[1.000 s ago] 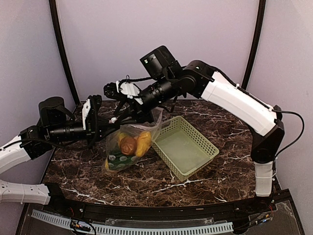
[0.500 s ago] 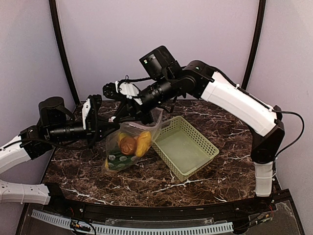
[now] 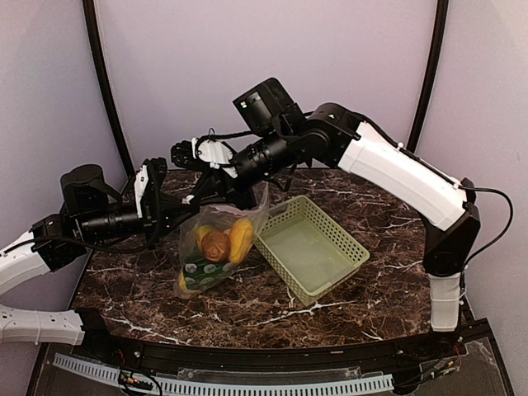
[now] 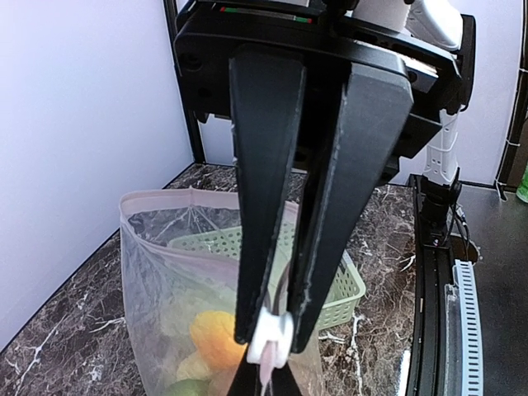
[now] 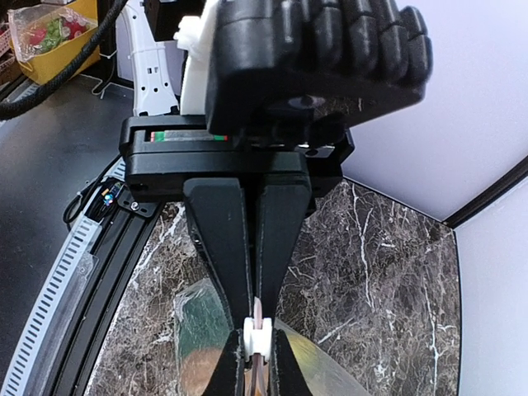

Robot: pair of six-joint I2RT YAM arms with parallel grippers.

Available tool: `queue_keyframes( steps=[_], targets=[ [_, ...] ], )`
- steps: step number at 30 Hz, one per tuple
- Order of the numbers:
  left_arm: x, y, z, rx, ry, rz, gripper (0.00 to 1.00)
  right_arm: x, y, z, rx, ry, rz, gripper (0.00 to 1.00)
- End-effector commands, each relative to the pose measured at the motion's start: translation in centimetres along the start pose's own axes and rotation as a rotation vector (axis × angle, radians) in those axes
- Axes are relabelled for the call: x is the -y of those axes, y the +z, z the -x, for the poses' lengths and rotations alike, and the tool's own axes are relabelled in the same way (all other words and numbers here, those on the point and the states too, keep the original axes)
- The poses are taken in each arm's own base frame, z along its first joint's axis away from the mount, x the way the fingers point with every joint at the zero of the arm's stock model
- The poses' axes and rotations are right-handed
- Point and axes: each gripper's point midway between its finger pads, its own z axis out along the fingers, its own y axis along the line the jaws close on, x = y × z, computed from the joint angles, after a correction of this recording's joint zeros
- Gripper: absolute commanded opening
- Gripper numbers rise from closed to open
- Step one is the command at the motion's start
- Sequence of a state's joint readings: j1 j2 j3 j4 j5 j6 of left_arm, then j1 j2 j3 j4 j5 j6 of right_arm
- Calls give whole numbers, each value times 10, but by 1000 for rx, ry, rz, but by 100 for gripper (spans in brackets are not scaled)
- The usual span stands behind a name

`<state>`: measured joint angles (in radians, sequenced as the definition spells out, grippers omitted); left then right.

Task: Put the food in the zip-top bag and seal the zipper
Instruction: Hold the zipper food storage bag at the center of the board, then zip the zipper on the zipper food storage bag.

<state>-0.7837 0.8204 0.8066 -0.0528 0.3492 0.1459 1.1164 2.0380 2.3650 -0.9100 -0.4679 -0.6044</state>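
Nearest you, bare marble of the table (image 3: 272, 318) runs along the near edge. Just past it, left of centre, the zip-top bag (image 3: 206, 247) stands upright, with its lower end down at the tabletop and its top pulled up. The food is inside it, with a green, white-spotted printed panel (image 3: 196, 271) at the bottom: brown potato (image 3: 216, 245) above that, yellow lemon (image 3: 242, 238) just right of the potato. Other pieces are too blurred through the plastic to name.

A pale green basket (image 3: 312, 252) lies mid-table just right of the bag, set cornerwise toward the right edge. You can't tell whether bag and basket touch.

Higher and farther back, both your grippers meet at the bag's mouth. Your left gripper (image 4: 268, 337) reaches in from the left edge, its jaws pinched tight on the zipper (image 4: 161, 196). Its wrist view shows the pinkish-white strip clamped at the fingertips and running on to the bag's other corner. Your right gripper (image 5: 257, 334) comes over from the far right corner and is clamped on the same strip, jaws drawn together with the zipper's white slider between them. The two grips sit near each other. The views don't settle whether the strip is pressed shut along its whole run.
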Motion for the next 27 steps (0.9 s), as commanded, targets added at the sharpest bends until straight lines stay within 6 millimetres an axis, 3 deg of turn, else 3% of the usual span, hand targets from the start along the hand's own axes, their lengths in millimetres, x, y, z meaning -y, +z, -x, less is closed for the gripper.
queue_keyframes(
  steps=[1, 11, 21, 27],
  targets=[
    [-8, -10, 8, 49, 19, 68, 1, 10, 8, -21, -70, 0, -48, 0],
    [-24, -24, -5, 19, 51, 193, 1, 55, -22, -81, -163, 99, -133, 0],
    [-35, -26, -19, -36, 73, 260, 1, 66, -64, -126, -231, 175, -185, 0],
    [-38, -27, -18, -34, 83, 282, 1, 72, -91, -144, -262, 195, -231, 0]
  ],
)
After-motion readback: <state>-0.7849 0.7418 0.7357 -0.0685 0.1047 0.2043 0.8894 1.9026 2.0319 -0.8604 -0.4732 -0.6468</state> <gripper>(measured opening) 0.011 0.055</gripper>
